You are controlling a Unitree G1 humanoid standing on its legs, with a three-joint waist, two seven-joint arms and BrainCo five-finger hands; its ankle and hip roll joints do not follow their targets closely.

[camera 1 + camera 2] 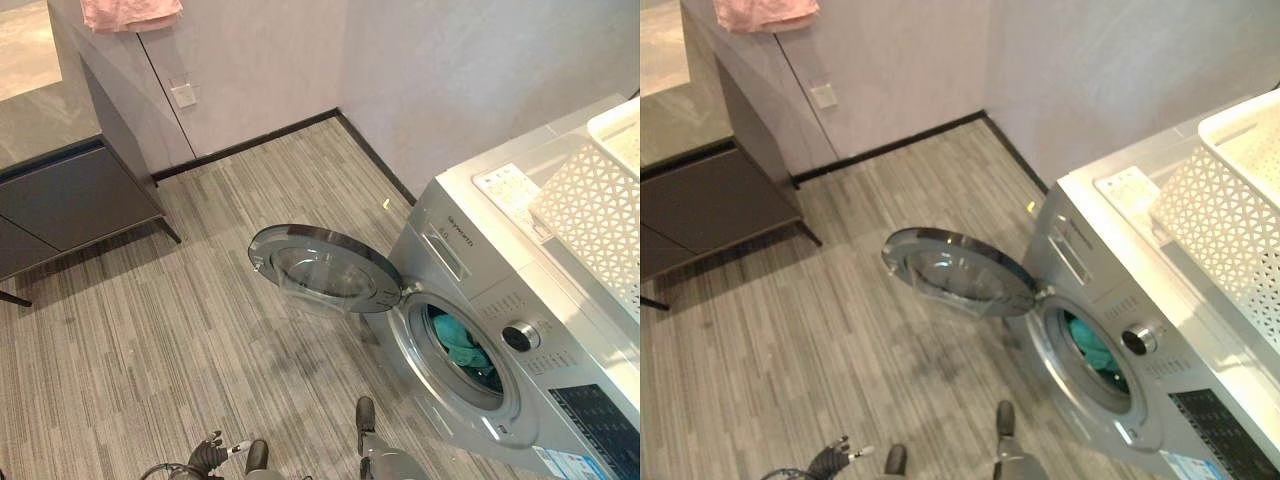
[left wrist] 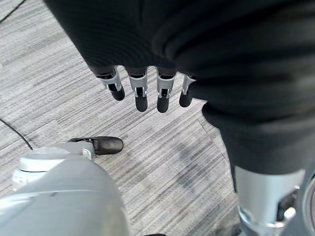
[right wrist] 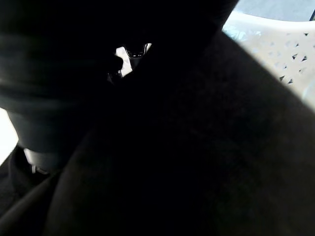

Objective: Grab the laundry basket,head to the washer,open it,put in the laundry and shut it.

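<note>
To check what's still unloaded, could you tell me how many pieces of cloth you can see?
2: a teal one inside the washer, and a pink one hanging against the wall. More may be hidden in the basket.

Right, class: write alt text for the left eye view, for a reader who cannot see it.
A silver washing machine stands with its round door swung open and teal laundry inside the drum. A white basket sits on top of it, and a pink cloth hangs against the wall across the striped floor.
</note>
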